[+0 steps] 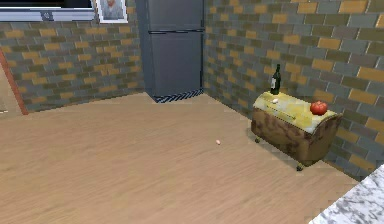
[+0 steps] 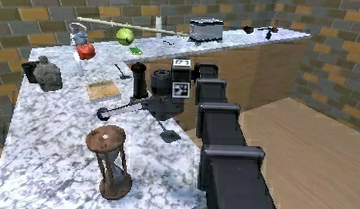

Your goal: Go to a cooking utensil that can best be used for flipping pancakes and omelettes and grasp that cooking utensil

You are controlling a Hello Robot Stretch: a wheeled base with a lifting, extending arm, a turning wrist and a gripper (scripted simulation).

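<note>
Here we are at the marble tabletop [image 2: 47, 128]. The arm [image 2: 227, 144] lies stretched across it, and the fingers [image 2: 123, 111] point toward the arm side view's left. It sits low, I'd say, because what it wants lies flat. Just below the dark wrist body is what may be the spatula [image 2: 170, 135], a small dark flat blade on a thin stem, flat on the marble. It's too small to swear to. How the fingers are set I cannot tell, nor whether they have hold of anything, with things lying on the tabletop right there. Mind the wooden hourglass [image 2: 108, 160] standing near the arm; it looks easy to knock. Farther back are a dark jug [image 2: 47, 73], a green apple [image 2: 125, 36] and a toaster [image 2: 204, 29]. Ahead stand a grey fridge [image 1: 172, 50] and a small cart [image 1: 295, 128] carrying a bottle [image 1: 276, 80].
</note>
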